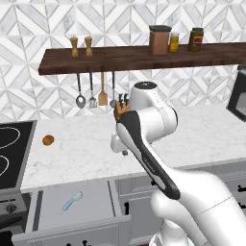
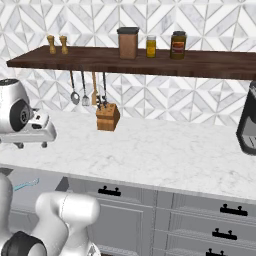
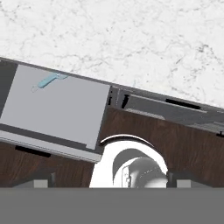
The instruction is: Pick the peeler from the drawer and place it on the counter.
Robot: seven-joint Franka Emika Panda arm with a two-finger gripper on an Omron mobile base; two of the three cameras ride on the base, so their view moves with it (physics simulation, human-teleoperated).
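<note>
The drawer point(image 1: 93, 204) stands pulled out below the counter point(image 1: 86, 144), left of my arm. The light-blue peeler point(image 1: 71, 202) lies slanted on the drawer's flat grey floor. In the hand view the peeler point(image 3: 48, 81) sits near the far left corner of the drawer point(image 3: 57, 111), under the counter's point(image 3: 131, 35) edge. My gripper point(image 1: 120, 150) hovers above the counter's front edge, to the right of and well above the drawer. Its finger tips stand wide apart in the hand view, so the gripper point(image 3: 113, 180) is open and holds nothing. From the right, the gripper point(image 2: 31, 145) hangs over a sliver of the peeler point(image 2: 25, 186).
A knife block point(image 1: 121, 109) stands at the back of the counter behind my arm. A small brown round object point(image 1: 47, 140) lies near the stove point(image 1: 9, 149). A ladle and spatula hang under the wooden shelf point(image 1: 144, 57). A dark appliance point(image 2: 247, 125) stands at the far right.
</note>
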